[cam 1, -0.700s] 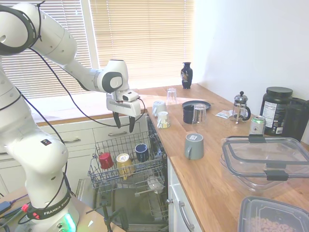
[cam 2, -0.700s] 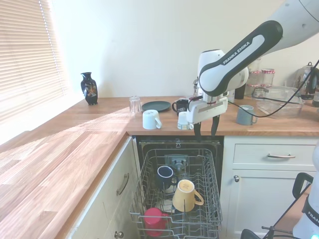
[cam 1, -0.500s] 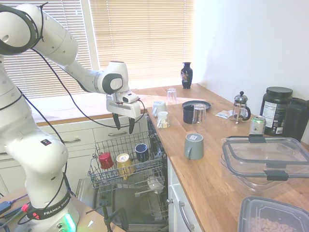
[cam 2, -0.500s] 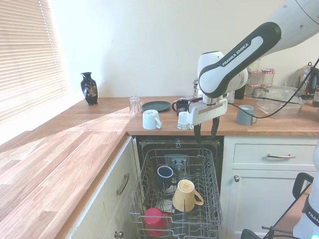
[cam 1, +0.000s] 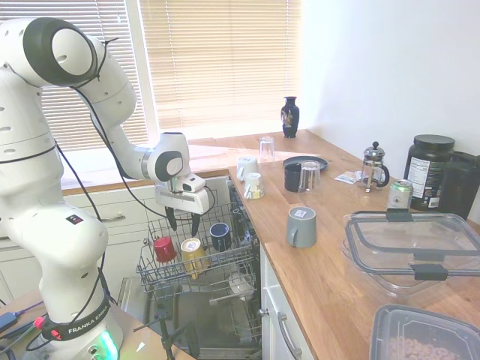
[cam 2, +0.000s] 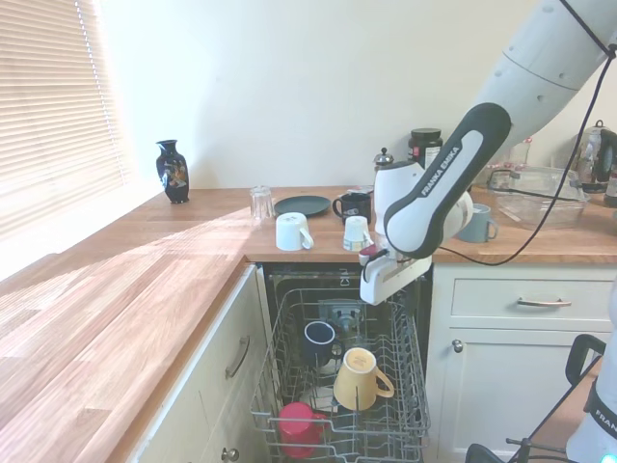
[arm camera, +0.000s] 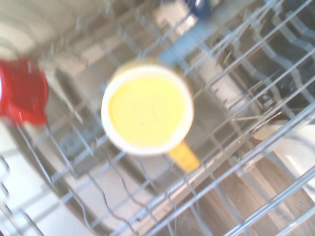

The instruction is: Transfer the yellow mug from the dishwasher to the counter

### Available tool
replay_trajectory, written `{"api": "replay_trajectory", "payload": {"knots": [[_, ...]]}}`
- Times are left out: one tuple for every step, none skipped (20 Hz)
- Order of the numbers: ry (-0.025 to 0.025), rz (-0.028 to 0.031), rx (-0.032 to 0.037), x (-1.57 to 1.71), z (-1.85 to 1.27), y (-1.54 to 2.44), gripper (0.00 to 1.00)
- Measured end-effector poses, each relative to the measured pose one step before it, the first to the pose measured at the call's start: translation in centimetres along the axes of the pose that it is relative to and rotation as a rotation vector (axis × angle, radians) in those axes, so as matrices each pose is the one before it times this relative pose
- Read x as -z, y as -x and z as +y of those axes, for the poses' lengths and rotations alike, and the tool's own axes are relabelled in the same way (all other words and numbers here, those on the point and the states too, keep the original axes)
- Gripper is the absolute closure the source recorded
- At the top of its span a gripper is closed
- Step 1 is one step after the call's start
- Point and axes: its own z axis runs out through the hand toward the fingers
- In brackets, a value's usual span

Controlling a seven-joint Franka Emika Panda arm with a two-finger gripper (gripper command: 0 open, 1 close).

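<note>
Above the dishwasher (cam 1: 196,259) rack, gripper (cam 1: 182,224) hovering over upturned yellow mug (cam 1: 192,253), fingers apart, empty. Advising: straddle the rim opposite the handle, avoiding red mug (cam 1: 163,248).

Two wide views face the dishwasher (cam 1: 196,259) rack from front and side; wrist looks down close.

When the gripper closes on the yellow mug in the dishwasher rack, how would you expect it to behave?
The yellow mug looks like rigid glazed ceramic, so it should not flex, though the glossy surface may be slippery. It sits base-up and tilted among the wire rack tines, so it may rock or snag when lifted. The open gripper hovers above it.
</note>
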Motion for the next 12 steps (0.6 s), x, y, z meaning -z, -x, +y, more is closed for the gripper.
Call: {"api": "replay_trajectory", "payload": {"knots": [[0.00829, 0.00323, 0.01791, -0.867, 0.073, 0.563, 0.00], [0.00694, 0.00300, 0.01785, -0.771, -0.024, 0.501, 0.00], [0.00338, 0.00486, 0.01661, -0.643, -0.160, 0.380, 0.00], [0.00220, 0.00697, 0.01632, -0.562, -0.267, 0.286, 0.00], [0.00060, 0.00917, 0.01527, -0.582, -0.338, 0.340, 0.00], [0.00124, 0.00848, 0.01618, -0.598, -0.334, 0.388, 0.00], [0.00372, 0.00568, 0.01308, -0.586, -0.279, 0.418, 0.00], [0.00668, 0.00308, 0.01170, -0.529, -0.224, 0.379, 0.00], [0.00479, 0.00520, 0.00847, -0.454, -0.241, 0.273, 0.00], [0.00573, 0.00438, 0.00775, -0.446, -0.201, 0.138, 0.00], [0.00455, 0.00379, 0.00750, -0.472, -0.162, 0.020, 0.00], [0.00409, 0.00370, 0.00544, -0.474, -0.219, -0.108, 0.00]]}}
